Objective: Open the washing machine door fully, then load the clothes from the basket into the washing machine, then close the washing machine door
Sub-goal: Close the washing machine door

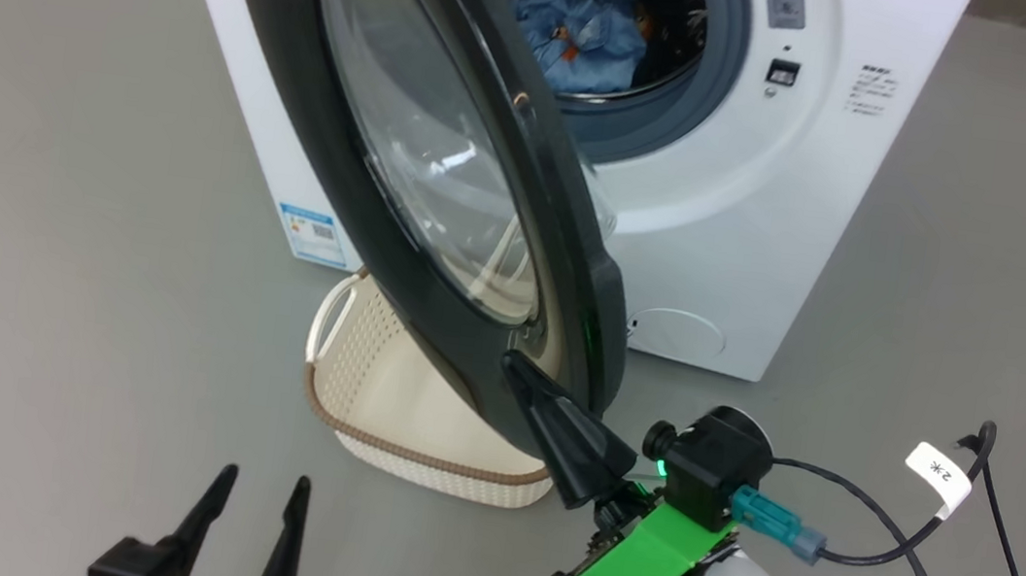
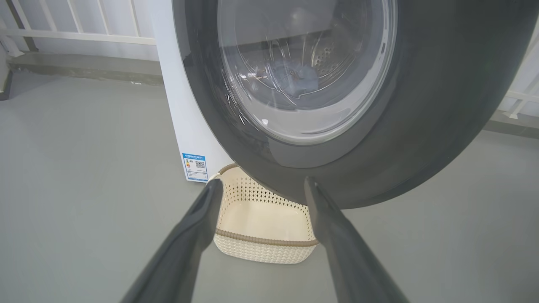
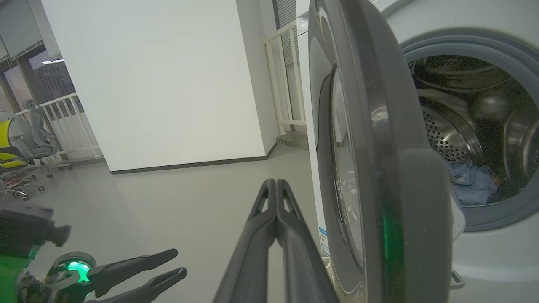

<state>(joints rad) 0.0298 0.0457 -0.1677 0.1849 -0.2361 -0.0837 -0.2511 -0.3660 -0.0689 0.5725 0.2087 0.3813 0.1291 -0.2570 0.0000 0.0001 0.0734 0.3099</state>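
Clothes [image 1: 583, 37] loaded: push washing machine door [image 1: 422, 150] shut with clenched right gripper [image 1: 522, 372], apparently touching its lower outer rim, steadily until latch; park released left gripper [image 1: 264, 478] clear.

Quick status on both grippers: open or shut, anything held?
Left gripper: open, holding nothing.
Right gripper: shut, holding nothing, fingertips at the lower rim of the washing machine door.

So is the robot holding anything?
Nothing is held. The left gripper is open and empty; the right gripper is shut on nothing, beside the large round glossy black-rimmed door.
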